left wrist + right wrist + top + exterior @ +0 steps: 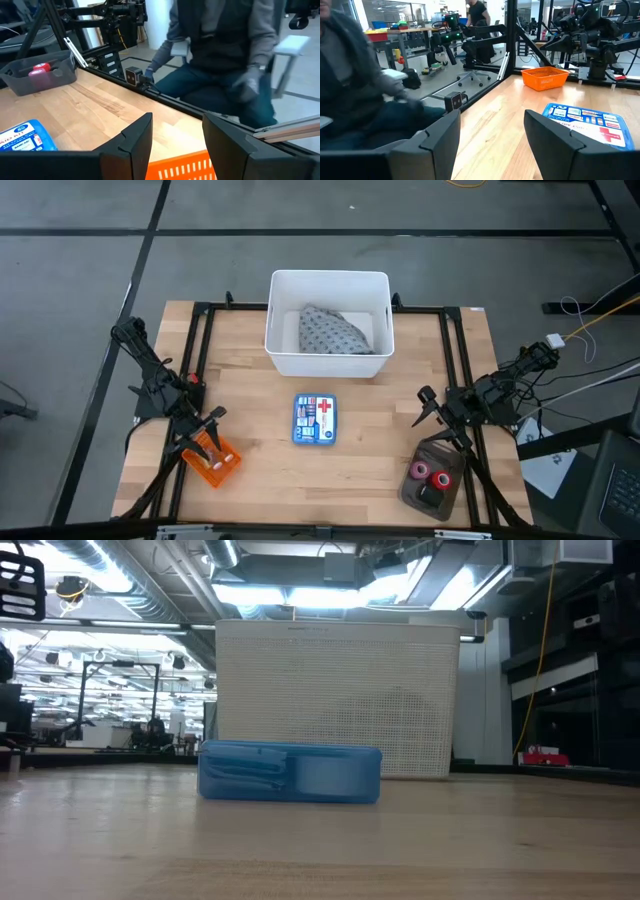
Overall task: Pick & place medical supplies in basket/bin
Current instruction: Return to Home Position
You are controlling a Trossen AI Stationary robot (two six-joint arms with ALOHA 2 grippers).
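The white bin (330, 358) stands at the table's far middle, and the grey speckled cloth (335, 332) lies inside it. The orange basket (212, 462) sits near the table's near left corner with small pale vials (222, 459) in it. My left gripper (213, 416) hovers open just above the basket's far side (185, 167). Red (418, 471), pink (438, 478) and black (428, 495) tape rolls lie in a grey tray (447, 458) at the near right. My right gripper (424, 405) is open, above the table just beyond that tray.
A blue first-aid box (315, 419) lies flat in the table's middle, in front of the bin (335, 700). A black frame rail runs along the table's edges. A seated person (220, 55) is close beyond the near edge. Bare wood lies between box, basket and tray.
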